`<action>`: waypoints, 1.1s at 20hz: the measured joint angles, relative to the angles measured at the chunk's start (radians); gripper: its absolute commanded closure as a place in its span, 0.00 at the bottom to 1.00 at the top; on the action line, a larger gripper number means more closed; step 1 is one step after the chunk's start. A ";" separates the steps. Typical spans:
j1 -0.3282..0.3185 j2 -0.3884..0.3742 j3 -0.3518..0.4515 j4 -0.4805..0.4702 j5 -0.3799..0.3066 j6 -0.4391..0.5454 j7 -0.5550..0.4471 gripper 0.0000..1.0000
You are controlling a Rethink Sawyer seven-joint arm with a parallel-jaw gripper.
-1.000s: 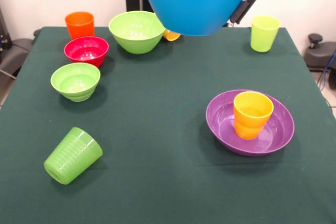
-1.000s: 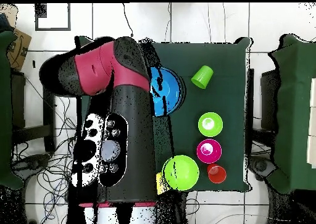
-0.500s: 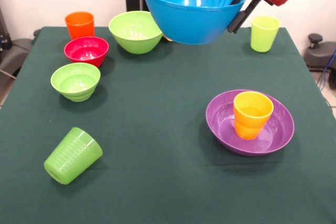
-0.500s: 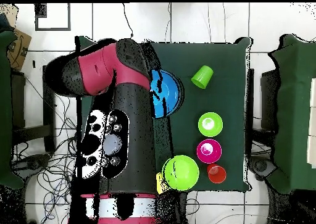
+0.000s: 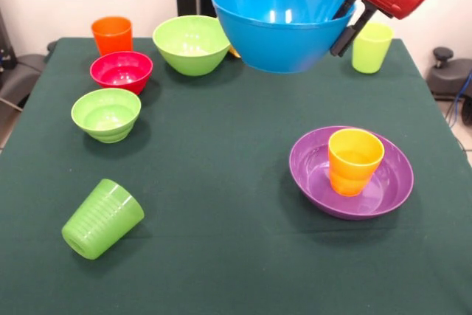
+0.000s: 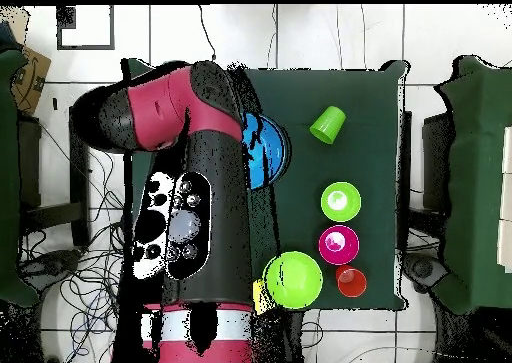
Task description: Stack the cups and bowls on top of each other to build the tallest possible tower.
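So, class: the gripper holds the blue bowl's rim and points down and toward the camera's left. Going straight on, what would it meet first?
The gripper is clamped on the blue bowl, so the bowl leads. Below lies only bare green table. Depth is unclear, but probably the tabletop.

A dark green tabletop (image 5: 221, 153) spread beneath and forward of the fingers. White tiled floor (image 6: 300, 34) surrounded it, with tangled cables (image 6: 60, 279) and a cardboard box (image 6: 30, 74) off to one side.
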 measured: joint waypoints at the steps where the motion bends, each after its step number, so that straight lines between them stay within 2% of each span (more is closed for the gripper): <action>1: 0.001 0.002 0.000 -0.005 0.004 0.000 0.002 1.00; 15: 0.079 0.014 -0.014 -0.036 0.018 0.000 0.119 1.00; 22: 0.098 0.027 -0.023 -0.042 0.018 0.000 0.165 1.00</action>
